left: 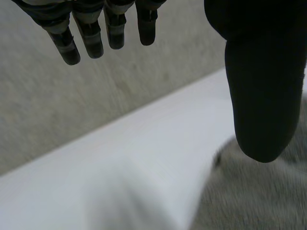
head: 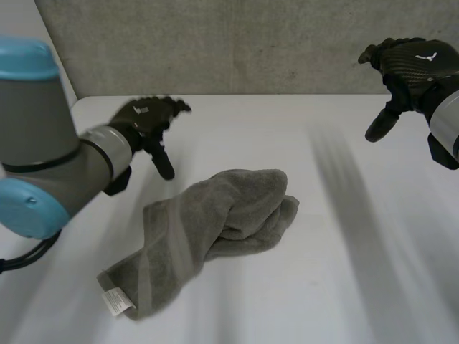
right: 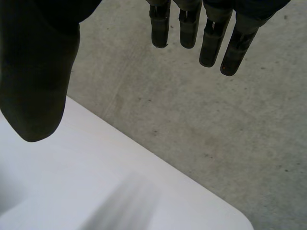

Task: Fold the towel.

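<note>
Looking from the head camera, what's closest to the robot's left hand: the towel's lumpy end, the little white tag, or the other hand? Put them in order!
Starting from the left hand:
1. towel's lumpy end, in the middle, nearest.
2. white tag, on the towel's front corner.
3. right hand, raised far over on the other side.

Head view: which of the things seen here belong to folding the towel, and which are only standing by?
Belong to the job:
- grey towel, crumpled in a heap on the table
- left hand, open, beside the towel, holding nothing
- right hand, open, well apart from the towel

Only there:
- white table
- grey wall behind it
</note>
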Available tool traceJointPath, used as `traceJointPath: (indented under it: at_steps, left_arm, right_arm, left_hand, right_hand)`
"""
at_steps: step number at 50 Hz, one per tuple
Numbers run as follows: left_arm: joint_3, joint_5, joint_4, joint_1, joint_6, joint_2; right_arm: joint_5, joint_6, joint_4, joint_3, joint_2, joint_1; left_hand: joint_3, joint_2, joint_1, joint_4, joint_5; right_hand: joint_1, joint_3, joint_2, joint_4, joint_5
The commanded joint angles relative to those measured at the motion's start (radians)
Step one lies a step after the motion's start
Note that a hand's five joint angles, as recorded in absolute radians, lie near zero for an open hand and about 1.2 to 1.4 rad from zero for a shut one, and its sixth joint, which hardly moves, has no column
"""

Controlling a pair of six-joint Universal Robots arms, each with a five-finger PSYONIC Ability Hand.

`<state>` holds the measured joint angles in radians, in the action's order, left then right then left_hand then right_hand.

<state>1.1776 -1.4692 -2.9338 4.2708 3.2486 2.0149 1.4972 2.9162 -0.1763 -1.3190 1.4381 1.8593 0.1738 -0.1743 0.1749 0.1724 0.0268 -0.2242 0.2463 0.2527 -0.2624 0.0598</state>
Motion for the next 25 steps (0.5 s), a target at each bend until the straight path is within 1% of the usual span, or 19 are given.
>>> traceJointPath:
  at_steps: [1, 3, 6, 7, 8, 9, 10, 11, 12, 13, 14, 15, 17, 18, 19, 21, 23, 24, 25]
  left_arm:
    - [-0.013, 0.009, 0.002, 0.0, 0.051, 0.139]
    - [-0.012, 0.013, 0.002, 0.001, 0.053, 0.159]
    - [-0.007, 0.029, 0.007, 0.0, 0.053, 0.199]
    - [-0.003, 0.044, 0.01, -0.002, 0.054, 0.217]
    - [-0.003, 0.044, 0.01, -0.002, 0.054, 0.217]
    - [-0.001, 0.058, 0.013, -0.003, 0.054, 0.232]
    - [-0.001, 0.058, 0.013, -0.003, 0.054, 0.232]
    - [0.002, 0.075, 0.015, -0.005, 0.056, 0.245]
    - [0.005, 0.095, 0.016, -0.006, 0.065, 0.257]
    - [0.005, 0.095, 0.016, -0.006, 0.065, 0.257]
    - [0.013, 0.104, 0.015, -0.006, 0.071, 0.258]
    - [0.013, 0.104, 0.015, -0.006, 0.071, 0.258]
    - [0.023, 0.109, 0.012, -0.006, 0.083, 0.254]
    - [0.024, 0.109, 0.012, -0.006, 0.083, 0.254]
    - [0.024, 0.102, 0.012, -0.006, 0.089, 0.246]
    - [0.024, 0.093, 0.012, -0.006, 0.095, 0.222]
    - [0.025, 0.093, 0.01, -0.006, 0.099, 0.185]
    - [0.033, 0.09, 0.009, -0.005, 0.099, 0.142]
    - [0.046, 0.089, 0.009, -0.005, 0.099, 0.095]
  right_arm:
    - [-0.015, -0.011, 0.0, -0.005, -0.021, 0.017]
    - [-0.015, -0.018, 0.0, -0.006, -0.03, 0.018]
    - [-0.015, -0.035, 0.0, -0.009, -0.047, 0.024]
    - [-0.015, -0.043, 0.0, -0.009, -0.056, 0.027]
    - [-0.015, -0.043, 0.0, -0.009, -0.056, 0.028]
    - [-0.017, -0.055, 0.0, -0.009, -0.07, 0.031]
    - [-0.017, -0.055, 0.0, -0.009, -0.07, 0.031]
    - [-0.017, -0.075, 0.0, -0.009, -0.096, 0.032]
    - [-0.017, -0.075, 0.0, -0.009, -0.096, 0.032]
    - [-0.017, -0.095, 0.0, -0.008, -0.122, 0.032]
    - [-0.017, -0.095, 0.0, -0.008, -0.122, 0.032]
    - [-0.017, -0.112, 0.0, -0.005, -0.146, 0.032]
    - [-0.017, -0.121, -0.002, 0.001, -0.175, 0.031]
    - [-0.018, -0.123, -0.002, 0.01, -0.211, 0.026]
    - [-0.018, -0.123, -0.002, 0.011, -0.211, 0.026]
    - [-0.026, -0.123, -0.002, 0.017, -0.24, 0.023]
    - [-0.084, -0.117, -0.002, 0.032, -0.297, 0.015]
    - [-0.084, -0.117, -0.002, 0.032, -0.297, 0.015]
    - [-0.121, -0.115, 0.0, 0.034, -0.318, 0.009]
  left_hand:
    - [0.063, -0.063, 0.062, 0.064, 0.036]
    - [0.075, -0.074, 0.074, 0.076, 0.047]
    - [0.163, -0.162, 0.162, 0.164, 0.135]
    - [0.236, -0.235, 0.235, 0.237, 0.208]
    - [0.236, -0.236, 0.235, 0.238, 0.209]
    - [0.327, -0.326, 0.325, 0.328, 0.299]
    - [0.327, -0.327, 0.326, 0.329, 0.3]
    - [0.415, -0.414, 0.414, 0.416, 0.387]
    - [0.567, -0.566, 0.566, 0.568, 0.539]
    - [0.568, -0.568, 0.567, 0.57, 0.541]
    - [0.76, -0.759, 0.759, 0.761, 0.732]
    - [0.762, -0.761, 0.761, 0.763, 0.734]
    - [1.095, -1.094, 1.094, 1.096, 1.067]
    - [1.097, -1.096, 1.096, 1.098, 1.069]
    - [1.221, -1.221, 1.22, 1.223, 1.194]
    - [1.222, -1.222, 1.221, 1.224, 1.195]
    - [1.222, -1.222, 1.221, 1.224, 1.195]
    - [1.222, -1.222, 1.221, 1.224, 1.195]
    - [1.222, -1.222, 1.221, 1.224, 1.195]
  right_hand:
    - [0.05, -0.072, -0.078, 0.088, -0.06]
    - [0.05, -0.072, -0.078, 0.088, -0.06]
    - [0.05, -0.072, -0.078, 0.088, -0.06]
    - [0.05, -0.072, -0.078, 0.088, -0.06]
    - [0.05, -0.072, -0.078, 0.088, -0.06]
    - [0.05, -0.072, -0.078, 0.088, -0.06]
    - [0.05, -0.072, -0.078, 0.088, -0.06]
    - [0.05, -0.072, -0.078, 0.088, -0.06]
    - [0.05, -0.072, -0.078, 0.088, -0.06]
    - [0.05, -0.072, -0.078, 0.088, -0.06]
    - [0.05, -0.072, -0.078, 0.088, -0.06]
    - [0.05, -0.072, -0.078, 0.088, -0.06]
    - [0.05, -0.072, -0.078, 0.088, -0.06]
    - [0.05, -0.072, -0.078, 0.088, -0.06]
    - [0.05, -0.072, -0.078, 0.088, -0.06]
    - [0.05, -0.072, -0.078, 0.088, -0.06]
    - [0.05, -0.072, -0.078, 0.088, -0.06]
    - [0.05, -0.072, -0.078, 0.088, -0.06]
    - [0.05, -0.072, -0.078, 0.088, -0.06]
